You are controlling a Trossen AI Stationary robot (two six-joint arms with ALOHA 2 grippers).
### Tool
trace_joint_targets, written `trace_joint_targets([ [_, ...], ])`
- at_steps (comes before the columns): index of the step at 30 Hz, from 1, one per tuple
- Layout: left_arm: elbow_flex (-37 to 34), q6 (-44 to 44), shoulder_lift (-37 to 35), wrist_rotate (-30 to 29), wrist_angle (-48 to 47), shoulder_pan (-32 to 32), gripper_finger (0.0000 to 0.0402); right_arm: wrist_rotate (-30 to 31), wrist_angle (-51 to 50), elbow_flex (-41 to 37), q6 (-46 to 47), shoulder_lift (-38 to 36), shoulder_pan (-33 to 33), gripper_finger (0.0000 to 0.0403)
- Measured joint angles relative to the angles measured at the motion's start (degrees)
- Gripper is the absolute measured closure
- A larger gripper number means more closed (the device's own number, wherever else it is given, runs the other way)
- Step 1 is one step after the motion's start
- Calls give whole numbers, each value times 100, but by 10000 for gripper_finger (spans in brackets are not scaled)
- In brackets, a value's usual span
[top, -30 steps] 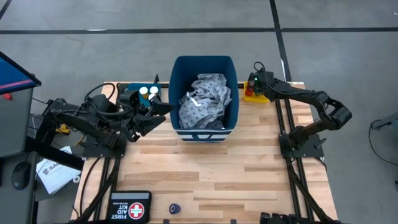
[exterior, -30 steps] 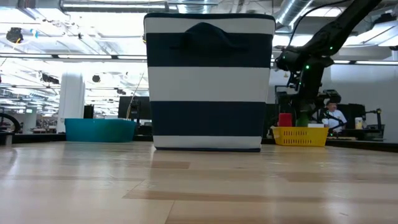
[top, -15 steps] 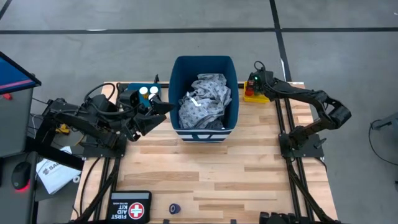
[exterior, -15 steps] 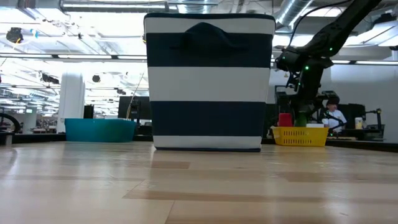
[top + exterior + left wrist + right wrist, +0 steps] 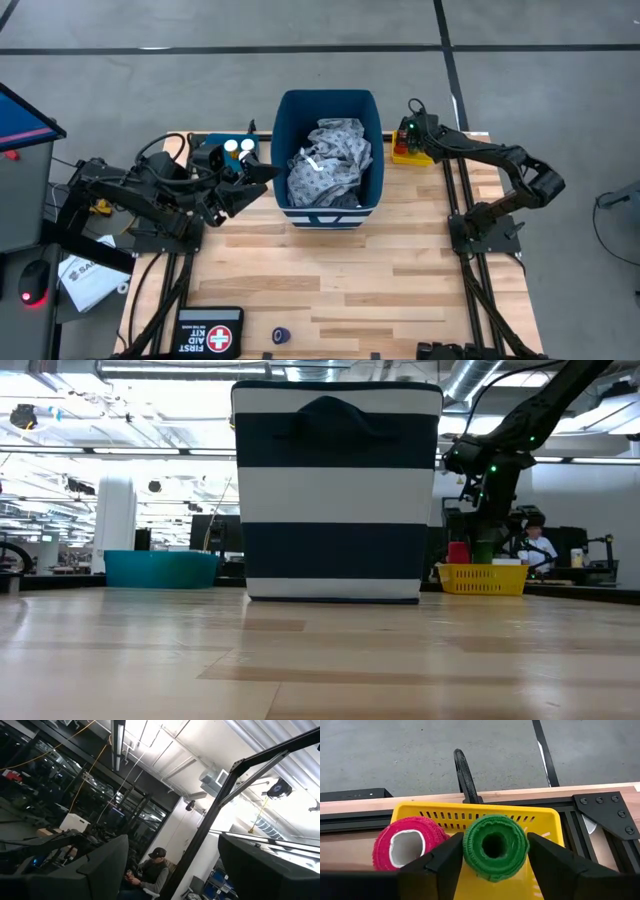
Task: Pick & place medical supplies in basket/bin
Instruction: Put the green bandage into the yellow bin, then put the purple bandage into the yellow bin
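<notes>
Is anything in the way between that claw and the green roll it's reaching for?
Nothing visible: the green roll sits directly between the right gripper jaws, over the yellow tray, with the red roll beside it.

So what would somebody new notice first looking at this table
Probably the tall blue bin at the table's middle, stuffed with a grey patterned gown. Next, the right gripper over the yellow tray at the far right corner, its fingers either side of a green roll beside a red roll.
</notes>
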Motion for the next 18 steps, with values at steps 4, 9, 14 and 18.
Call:
trace_joint_targets([
  [4, 0, 0, 0, 0, -2, 0, 100, -74, 0, 0, 1, 0, 0, 180],
  [9, 0, 3, 0, 2, -4, 0, 100, -105, -10, 0, 0, -80, 0, 178],
  [14, 0, 6, 0, 7, -4, 0, 100, -76, -45, 0, 0, -434, -11, 179],
  [18, 0, 11, 0, 11, -7, 0, 100, 15, -248, 2, 0, -766, -7, 179],
])
